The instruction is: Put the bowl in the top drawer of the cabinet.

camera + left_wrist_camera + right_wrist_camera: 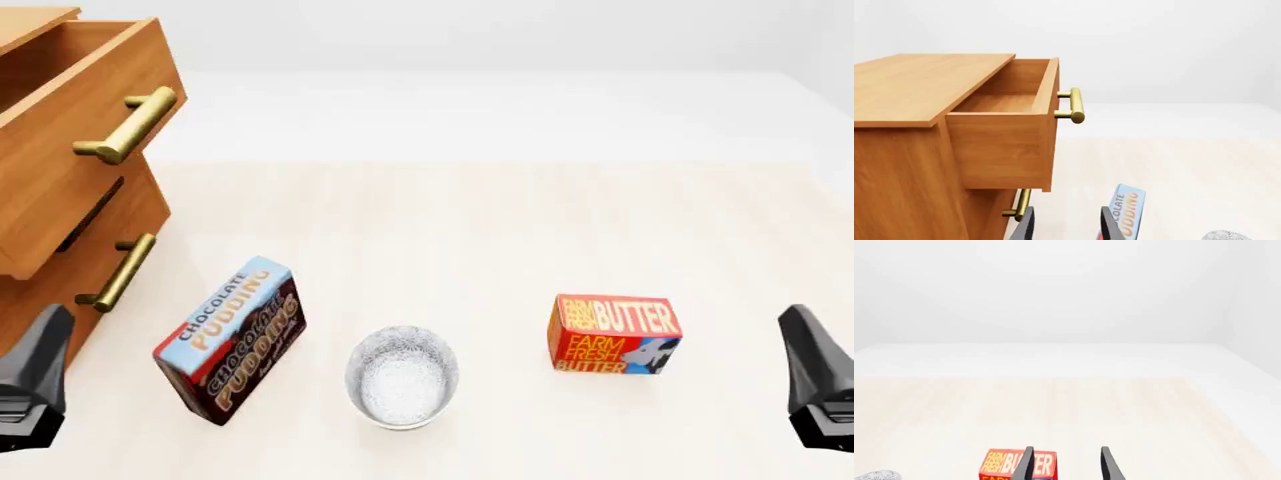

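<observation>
The bowl (402, 376), small, white and finely patterned, sits upright on the table near its front edge, between two boxes. Its rim also shows in the left wrist view (1227, 235) and the right wrist view (877, 475). The cabinet (54, 230) stands at the far left, and its top drawer (80, 90) is pulled out and empty (997, 102). My left gripper (51, 325) hangs open beside the cabinet's front, its fingers (1024, 225) apart and holding nothing. Far right of the bowl, my right gripper (798, 325) is open too, with bare fingers (1107, 464).
A chocolate pudding box (230, 340) leans just left of the bowl. A butter box (614, 334) stands to the bowl's right. Brass bar handles stick out from the top drawer (127, 125) and the lower drawer (118, 272).
</observation>
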`<state>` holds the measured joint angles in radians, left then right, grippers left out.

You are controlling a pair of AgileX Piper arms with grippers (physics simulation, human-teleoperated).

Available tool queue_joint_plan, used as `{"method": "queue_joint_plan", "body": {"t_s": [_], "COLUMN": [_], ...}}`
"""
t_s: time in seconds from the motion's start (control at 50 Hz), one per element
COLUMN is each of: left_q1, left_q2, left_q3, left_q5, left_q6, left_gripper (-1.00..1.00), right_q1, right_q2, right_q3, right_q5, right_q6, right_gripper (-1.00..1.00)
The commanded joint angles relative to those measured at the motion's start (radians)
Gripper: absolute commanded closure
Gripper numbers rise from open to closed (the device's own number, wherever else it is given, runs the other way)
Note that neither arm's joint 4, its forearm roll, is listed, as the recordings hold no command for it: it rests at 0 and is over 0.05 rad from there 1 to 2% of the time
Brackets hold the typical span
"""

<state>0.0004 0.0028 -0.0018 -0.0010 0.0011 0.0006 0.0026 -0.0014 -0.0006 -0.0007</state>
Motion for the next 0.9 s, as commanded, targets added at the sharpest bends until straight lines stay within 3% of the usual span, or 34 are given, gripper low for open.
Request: {"method": "queue_joint_plan", "body": {"t_s": [0.02,0.52,0.9], "left_q1": [-0.002,-0.025,-0.041], "left_q2": [0.008,0.0,-0.003], "left_q3": [-0.005,-0.032,-0.141], "left_q5": [-0.005,-0.001,0.026], "left_q6": [0.014,0.058,0.087], "left_gripper": [-1.0,-1.0,-1.0], "right_q1": [0.0,0.001,0.001], "right_q2": [0.005,0.005,0.005], "right_q3": [-0.003,-0.003,-0.003], "right_q5": [-0.001,-0.001,-0.001], "right_q6": [0.0,-0.001,-0.001], "right_gripper": [-1.0,-1.0,-1.0]}}
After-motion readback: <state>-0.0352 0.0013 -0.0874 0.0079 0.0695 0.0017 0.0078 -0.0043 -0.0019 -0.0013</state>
